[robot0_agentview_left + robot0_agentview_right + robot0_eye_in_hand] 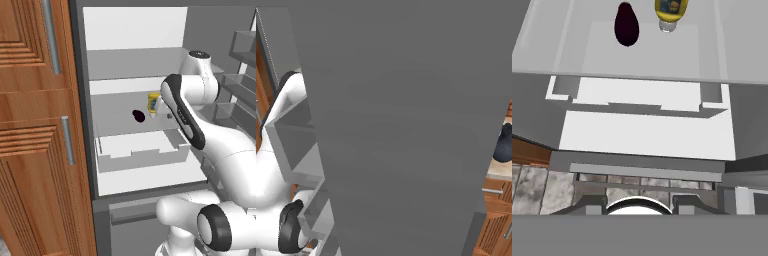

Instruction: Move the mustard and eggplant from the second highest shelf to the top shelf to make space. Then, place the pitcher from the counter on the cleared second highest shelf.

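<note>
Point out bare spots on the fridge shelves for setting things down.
Top shelf looks bare across its visible width. Second highest shelf: free left of the eggplant; crowded at right, where the mustard stands beside the arm.

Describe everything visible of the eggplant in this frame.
The eggplant is a small, smooth, dark purple, almost black oval. It lies on the second highest shelf of the open fridge, beside the mustard but apart from it. Nothing grips or touches it besides the shelf. From the hand view it looks elongated, narrower at one end.
</note>
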Controlling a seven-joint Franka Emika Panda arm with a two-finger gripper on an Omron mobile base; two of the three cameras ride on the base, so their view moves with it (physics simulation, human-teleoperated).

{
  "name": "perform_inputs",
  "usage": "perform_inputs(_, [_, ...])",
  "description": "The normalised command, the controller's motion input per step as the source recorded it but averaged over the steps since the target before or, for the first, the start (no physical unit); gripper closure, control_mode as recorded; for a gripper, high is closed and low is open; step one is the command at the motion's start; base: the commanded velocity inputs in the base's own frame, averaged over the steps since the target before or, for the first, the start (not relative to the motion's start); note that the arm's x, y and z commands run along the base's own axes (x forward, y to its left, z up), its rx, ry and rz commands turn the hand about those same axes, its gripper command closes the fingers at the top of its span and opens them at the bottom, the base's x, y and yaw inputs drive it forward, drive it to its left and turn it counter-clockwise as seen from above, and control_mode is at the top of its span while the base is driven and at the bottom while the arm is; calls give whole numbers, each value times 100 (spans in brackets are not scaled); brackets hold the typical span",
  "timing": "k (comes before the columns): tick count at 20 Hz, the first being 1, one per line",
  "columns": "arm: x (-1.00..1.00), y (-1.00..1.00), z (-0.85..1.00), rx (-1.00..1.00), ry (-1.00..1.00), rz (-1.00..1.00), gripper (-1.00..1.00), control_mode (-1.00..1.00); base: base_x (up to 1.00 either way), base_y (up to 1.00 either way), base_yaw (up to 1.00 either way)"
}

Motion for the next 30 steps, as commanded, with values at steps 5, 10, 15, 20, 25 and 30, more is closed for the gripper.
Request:
perform_inputs(5, [-9,0,0,0,-3,0,-100,-100,0,0,0])
perform_inputs(10, [-26,0,-4,0,-27,-1,-100,-100,0,0,0])
perform_inputs(15, [-16,0,-16,0,-38,-1,-100,-100,0,0,0])
perform_inputs(20, [-2,0,-17,0,-27,-1,-100,-100,0,0,0])
perform_inputs(25, [0,17,-5,0,-3,-3,-100,-100,0,0,0])
perform_inputs(30, [0,40,-5,0,1,-4,-100,-100,0,0,0])
